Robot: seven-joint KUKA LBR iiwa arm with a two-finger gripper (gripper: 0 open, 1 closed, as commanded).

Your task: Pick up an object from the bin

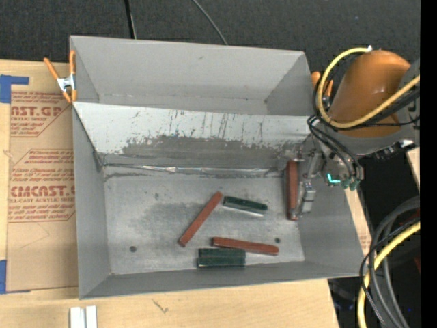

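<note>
seemingly early on: nothing plainly lifted clear of the grey metal bin (136, 203) yet. pincer (305, 195) down low by the right wall, wide or narrow impossible to tell. long reddish-brown flat stick (292, 183) lying lengthwise just beside it, toward the bin's middle, perhaps touching; clamped or not, cannot say. still to do, judging by this: a sure grip and a lift.

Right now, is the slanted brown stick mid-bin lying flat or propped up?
Flat: the stick lies with its whole length down on the bin floor, leaning on nothing. The gripper is off by the right wall.
</note>
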